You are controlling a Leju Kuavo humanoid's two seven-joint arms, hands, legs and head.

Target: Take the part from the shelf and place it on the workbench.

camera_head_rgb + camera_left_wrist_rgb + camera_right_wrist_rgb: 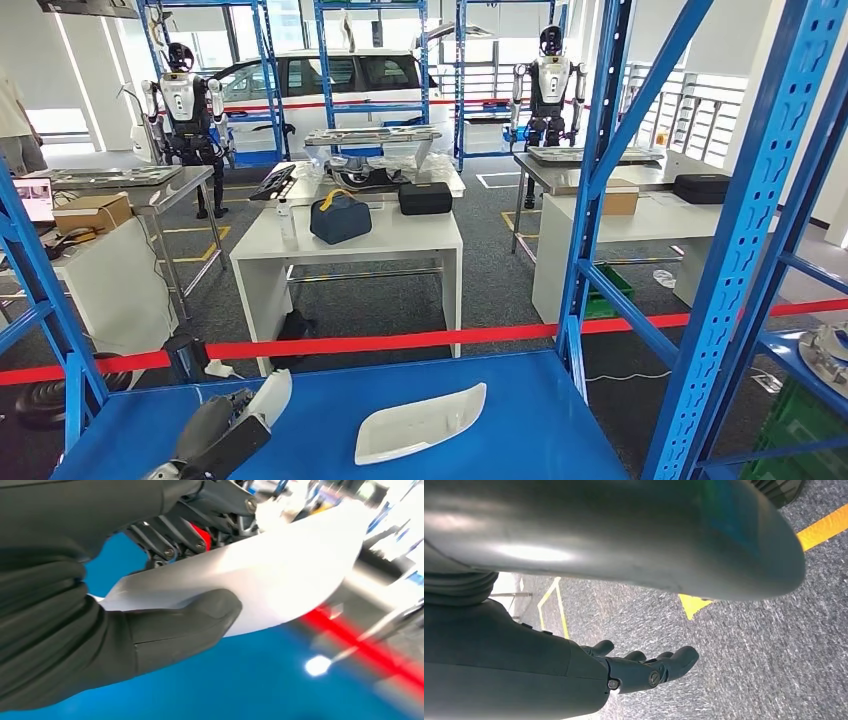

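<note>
A red barrier tape (400, 341) stretches across the room past the blue shelf posts. Behind it stands a white desk (420, 238) carrying a dark blue bag (340, 218) with a yellow handle and, just beside it, a black case (425, 198). Farther back, two humanoid robots (187, 110) stand upright, one on each side, with a white car (330, 85) between them. A cardboard box (92, 212) sits on a grey desk at the far left. Another black case (701, 188) lies on a desk at the right. The floor (749, 645) is grey carpet with yellow lines.
</note>
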